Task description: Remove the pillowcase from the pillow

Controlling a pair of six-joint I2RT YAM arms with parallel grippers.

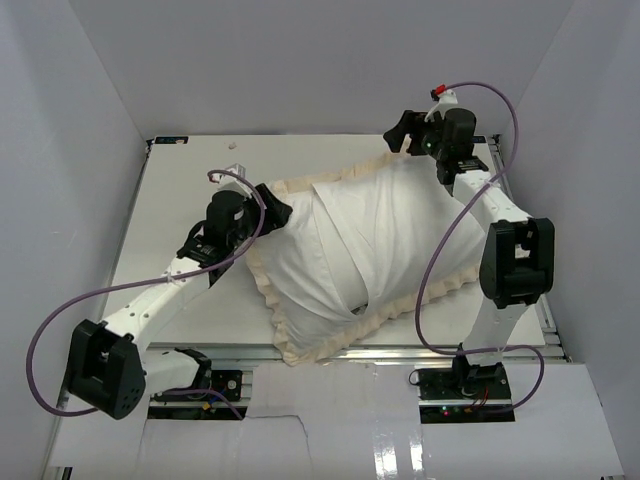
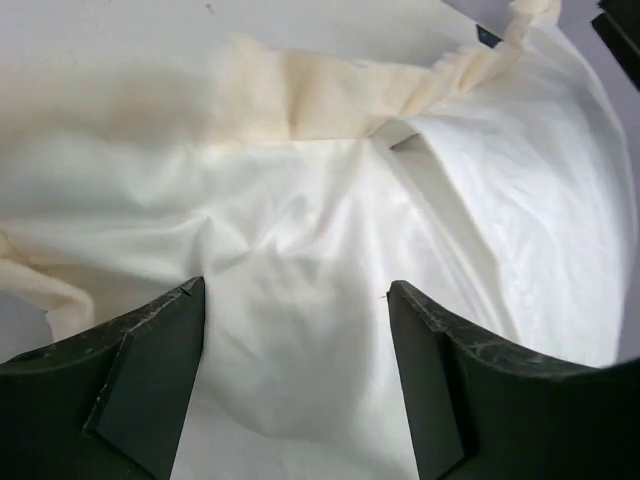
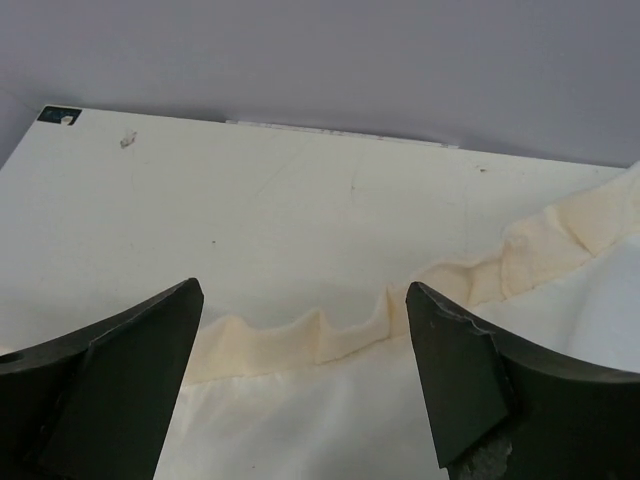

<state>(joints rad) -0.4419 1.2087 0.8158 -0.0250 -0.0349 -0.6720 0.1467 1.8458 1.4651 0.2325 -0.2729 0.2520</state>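
Observation:
The pillowcase (image 1: pixel 380 240) lies white face up in the middle of the table, its cream frill (image 1: pixel 330 335) all round; the grey face is hidden. The pillow is inside it and hidden, showing only as a plump bulge. A fold of the case runs diagonally across the top. My left gripper (image 1: pixel 275 205) is open at the case's left edge; in the left wrist view (image 2: pixel 295 290) the jaws stand apart with white fabric (image 2: pixel 300 260) between them. My right gripper (image 1: pixel 398 135) is open and empty at the far right corner, its jaws (image 3: pixel 300 290) above the frill (image 3: pixel 350 325).
The white table (image 1: pixel 190 180) is walled in by grey panels left, right and behind. The table's far edge (image 3: pixel 330 128) shows in the right wrist view. Purple cables (image 1: pixel 60 310) loop beside both arms. The pillowcase's near corner hangs over the table's front edge.

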